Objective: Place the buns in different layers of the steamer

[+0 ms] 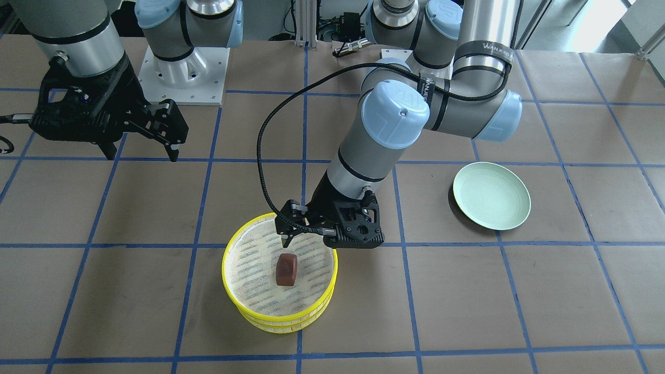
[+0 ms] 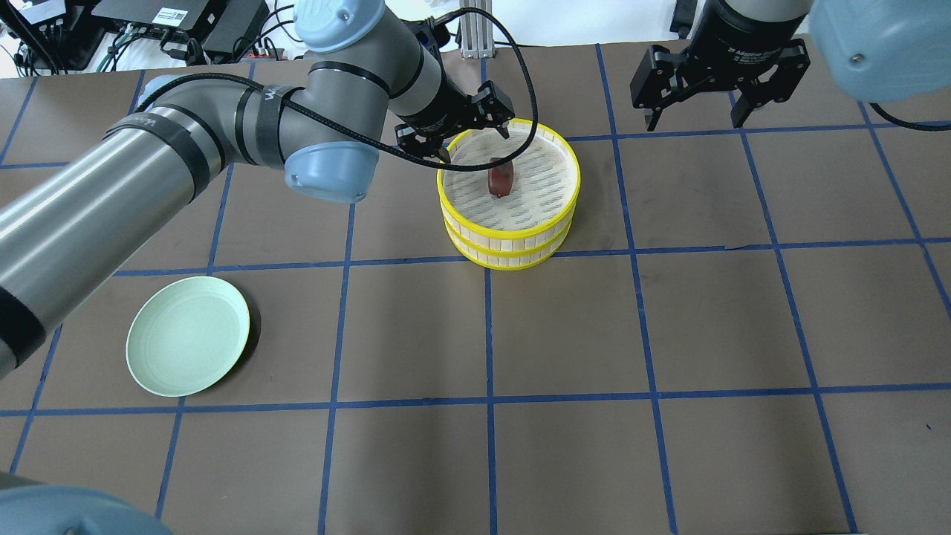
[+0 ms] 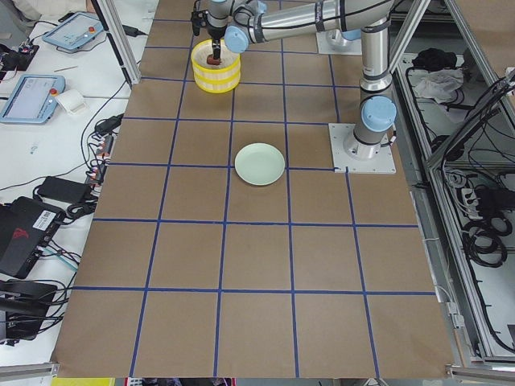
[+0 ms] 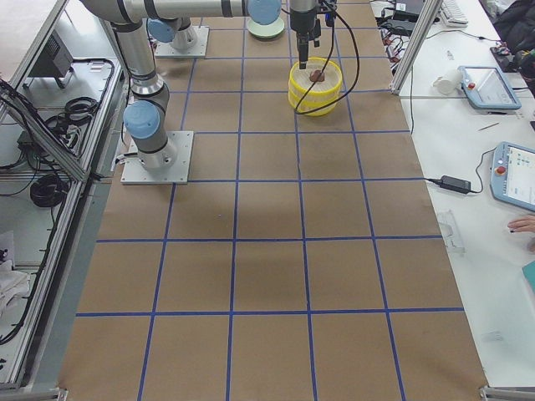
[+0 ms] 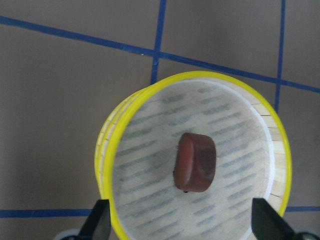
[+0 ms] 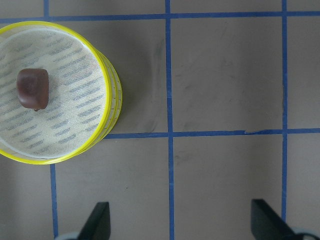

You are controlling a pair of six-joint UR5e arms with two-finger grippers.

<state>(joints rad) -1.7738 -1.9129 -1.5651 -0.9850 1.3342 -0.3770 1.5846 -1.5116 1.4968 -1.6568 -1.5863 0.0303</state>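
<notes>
Two yellow-rimmed steamer layers are stacked, the top layer [image 1: 225,267] on the lower one [image 1: 283,328]. The dark reddish-brown bun [image 1: 286,270] lies on the top layer's mesh floor; it also shows in the overhead view [image 2: 501,178] and the left wrist view [image 5: 196,161]. The cream-white bun is not in sight. My left gripper [image 1: 291,228] is open and empty, hovering just above the stack's rim on the robot's side, fingers [image 5: 100,222] apart. My right gripper [image 1: 143,156] is open and empty, raised well off to the side of the stack.
An empty mint-green plate [image 1: 491,195] lies on the brown, blue-taped table on my left side, apart from the steamer. The arm bases stand at the table's robot edge.
</notes>
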